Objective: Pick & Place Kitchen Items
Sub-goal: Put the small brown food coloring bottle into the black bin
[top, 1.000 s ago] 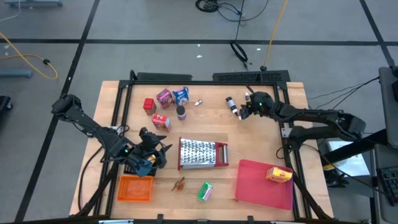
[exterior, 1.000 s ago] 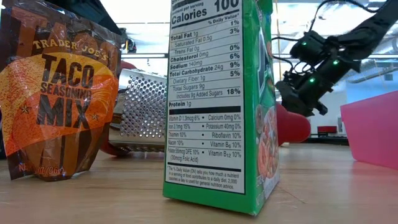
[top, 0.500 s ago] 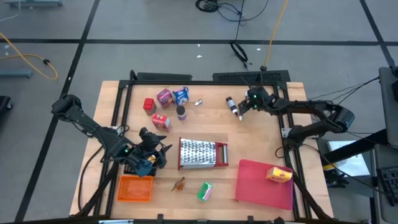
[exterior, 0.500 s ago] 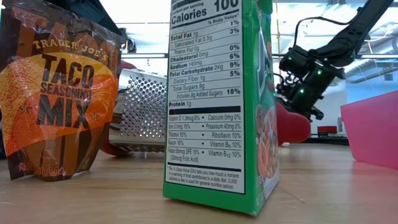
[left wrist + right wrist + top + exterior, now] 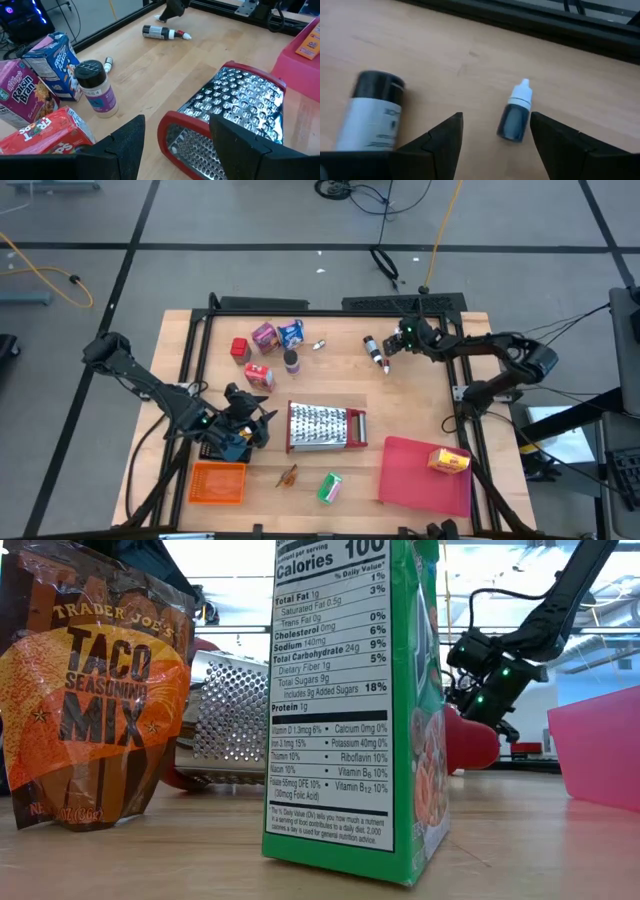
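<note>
Bottles: 1 small dark one lies between right gripper's [image 5: 495, 145] seemingly spread fingers.

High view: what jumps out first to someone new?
The steel grater lying mid-table, with the flat red tray at the near right corner holding a yellow box. The right gripper hovers open by a small dropper bottle and a dark bottle at the far side. The left gripper waits open beside the grater.
</note>
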You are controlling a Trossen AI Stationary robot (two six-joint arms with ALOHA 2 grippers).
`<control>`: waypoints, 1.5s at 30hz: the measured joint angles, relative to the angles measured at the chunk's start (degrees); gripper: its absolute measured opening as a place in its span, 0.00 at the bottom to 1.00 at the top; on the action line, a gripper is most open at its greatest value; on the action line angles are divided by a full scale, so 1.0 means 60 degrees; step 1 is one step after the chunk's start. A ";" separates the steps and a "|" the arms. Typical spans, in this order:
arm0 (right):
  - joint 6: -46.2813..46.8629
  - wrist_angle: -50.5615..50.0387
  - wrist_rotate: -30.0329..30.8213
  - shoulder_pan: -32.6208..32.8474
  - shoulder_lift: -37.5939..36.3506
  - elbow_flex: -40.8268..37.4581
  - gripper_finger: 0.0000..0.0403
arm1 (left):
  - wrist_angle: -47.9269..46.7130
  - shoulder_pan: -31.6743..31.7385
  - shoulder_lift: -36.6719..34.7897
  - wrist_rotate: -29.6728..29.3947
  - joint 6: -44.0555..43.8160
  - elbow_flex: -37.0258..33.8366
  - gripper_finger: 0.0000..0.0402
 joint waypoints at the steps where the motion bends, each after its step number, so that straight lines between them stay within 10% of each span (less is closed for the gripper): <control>1: -0.0017 0.0003 0.0002 -0.0025 0.0136 0.0032 0.56 | -0.0003 0.0000 0.0000 0.0000 0.0001 0.0000 0.56; 10: 0.0067 0.0066 0.0517 -0.0107 0.1100 0.0471 0.53 | -0.0007 0.0011 0.0000 0.0000 0.0004 0.0000 0.56; 20: 0.0229 -0.0366 0.0442 -0.0038 0.0906 0.0493 0.15 | -0.0006 0.0011 0.0000 -0.0004 0.0000 0.0000 0.56; 45: 0.0209 0.0319 -0.1566 0.4319 -0.3877 0.0469 0.14 | 0.4916 0.1079 0.0011 0.0174 0.4452 0.0000 0.56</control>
